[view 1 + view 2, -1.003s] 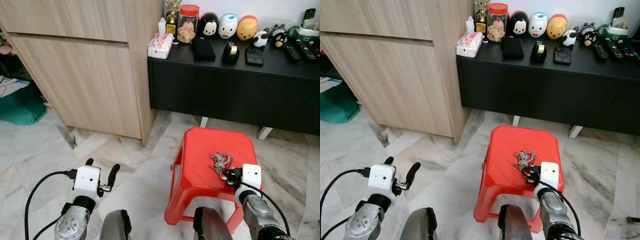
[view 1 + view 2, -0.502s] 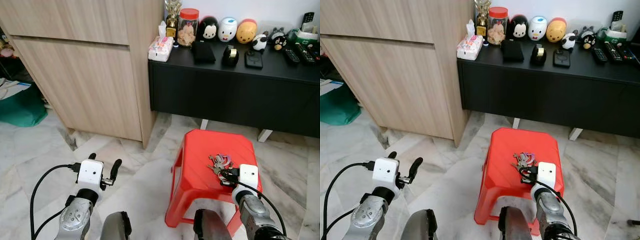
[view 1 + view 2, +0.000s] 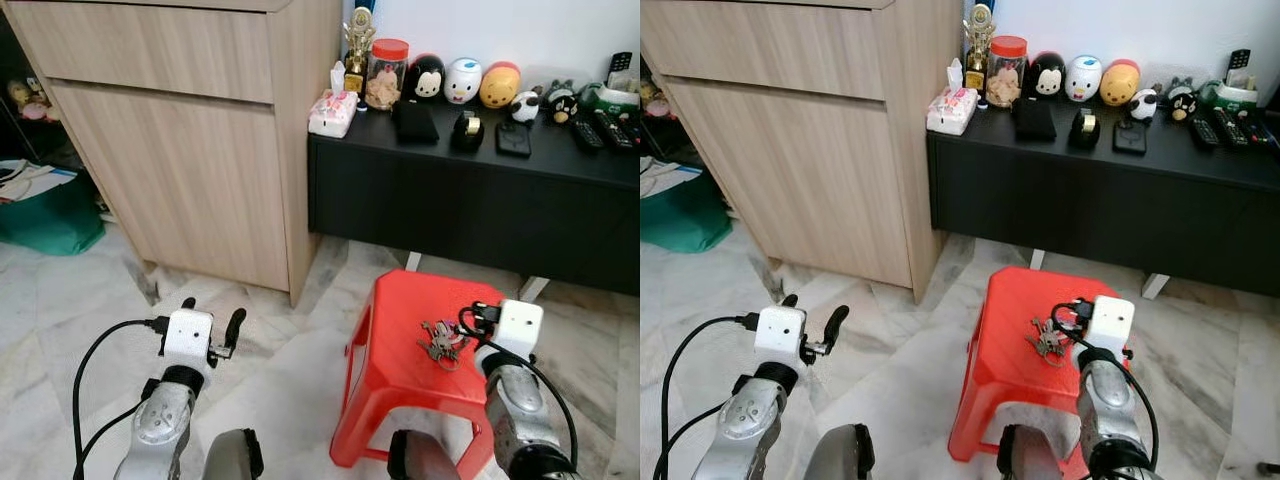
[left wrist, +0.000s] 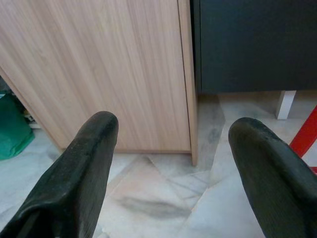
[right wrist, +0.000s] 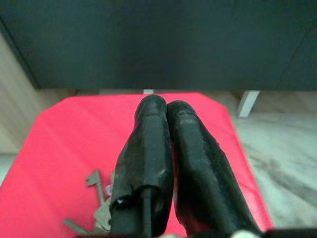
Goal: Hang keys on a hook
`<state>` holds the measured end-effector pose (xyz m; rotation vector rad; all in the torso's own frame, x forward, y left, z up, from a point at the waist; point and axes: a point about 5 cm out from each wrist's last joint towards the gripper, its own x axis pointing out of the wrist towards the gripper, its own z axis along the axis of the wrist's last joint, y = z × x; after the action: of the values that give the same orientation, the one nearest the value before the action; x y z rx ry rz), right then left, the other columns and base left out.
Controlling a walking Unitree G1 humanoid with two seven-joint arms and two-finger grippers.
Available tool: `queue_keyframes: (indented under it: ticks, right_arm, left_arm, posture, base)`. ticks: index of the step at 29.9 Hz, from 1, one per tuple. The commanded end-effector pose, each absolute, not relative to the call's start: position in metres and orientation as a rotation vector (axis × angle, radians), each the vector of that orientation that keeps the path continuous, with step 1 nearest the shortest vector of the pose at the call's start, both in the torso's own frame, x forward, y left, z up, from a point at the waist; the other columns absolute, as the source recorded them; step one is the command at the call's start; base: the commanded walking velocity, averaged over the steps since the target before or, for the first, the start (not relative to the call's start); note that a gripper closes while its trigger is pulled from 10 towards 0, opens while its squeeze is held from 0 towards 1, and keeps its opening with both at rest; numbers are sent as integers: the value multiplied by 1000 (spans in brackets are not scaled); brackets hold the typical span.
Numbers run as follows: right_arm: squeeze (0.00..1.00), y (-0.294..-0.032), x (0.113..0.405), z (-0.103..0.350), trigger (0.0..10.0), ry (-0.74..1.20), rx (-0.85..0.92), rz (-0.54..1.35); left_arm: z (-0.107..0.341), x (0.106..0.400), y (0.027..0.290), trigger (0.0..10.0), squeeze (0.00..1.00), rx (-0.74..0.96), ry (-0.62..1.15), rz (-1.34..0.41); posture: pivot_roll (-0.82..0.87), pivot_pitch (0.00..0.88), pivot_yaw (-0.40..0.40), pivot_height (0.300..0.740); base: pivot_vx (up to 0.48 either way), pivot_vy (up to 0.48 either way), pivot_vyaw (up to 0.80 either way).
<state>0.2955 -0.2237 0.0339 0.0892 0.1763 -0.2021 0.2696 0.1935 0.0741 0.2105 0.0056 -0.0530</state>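
A bunch of keys lies on the top of a red plastic stool, beside my right gripper, which is shut and empty. In the right wrist view the two black fingers are pressed together, and the keys lie beneath them on the red seat. My left gripper is held low over the marble floor to the left, open with nothing between its fingers.
A black low console stands behind the stool, carrying a jar, figurines, a tissue pack and remotes. A tall wooden cabinet is at the left, with a green bag beside it. Marble floor lies between cabinet and stool.
My right gripper has risen from the stool top and the keys still lie there. The head camera has tilted up a little. The left arm has barely moved.
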Motion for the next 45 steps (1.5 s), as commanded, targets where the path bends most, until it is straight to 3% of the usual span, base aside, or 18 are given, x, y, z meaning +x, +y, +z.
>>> queue_keyframes:
  ticks: [1, 8, 9, 15, 21, 36, 45]
  right_arm:
    - [0, -231, 298, 48, 0, 106, 103, -229]
    - [0, -216, 299, 65, 0, 43, 96, -165]
    - [0, -209, 299, 66, 10000, 42, 103, -138]
    - [0, -194, 300, 70, 10000, 66, 119, -114]
    - [0, -184, 301, 68, 10000, 128, 150, -46]
    - [0, -176, 299, 69, 10000, 172, 165, -24]
    - [0, -181, 301, 73, 10000, 174, 145, -25]
  left_arm:
    - [71, 271, 194, 10000, 0, 209, 7, -40]
    - [66, 271, 196, 10000, 0, 206, 13, -30]
    - [65, 272, 195, 10000, 0, 204, 12, -27]
    - [64, 272, 194, 10000, 0, 197, 1, -21]
    - [63, 270, 194, 10000, 0, 200, 1, -26]
    - [62, 270, 188, 10000, 0, 197, -12, -67]
    - [66, 273, 180, 10000, 0, 174, -37, -94]
  posture:
    - [-6, 0, -70, 583]
    - [-13, 0, -77, 583]
    - [-10, 0, -83, 583]
    - [-6, 0, -88, 583]
    - [-11, 0, -79, 613]
    - [-12, 0, -67, 713]
    - [-17, 0, -73, 740]
  base:
    - [0, 0, 0]
    - [0, 0, 0]
    - [0, 0, 0]
    - [0, 0, 0]
    - [0, 0, 0]
    - [0, 0, 0]
    - [0, 0, 0]
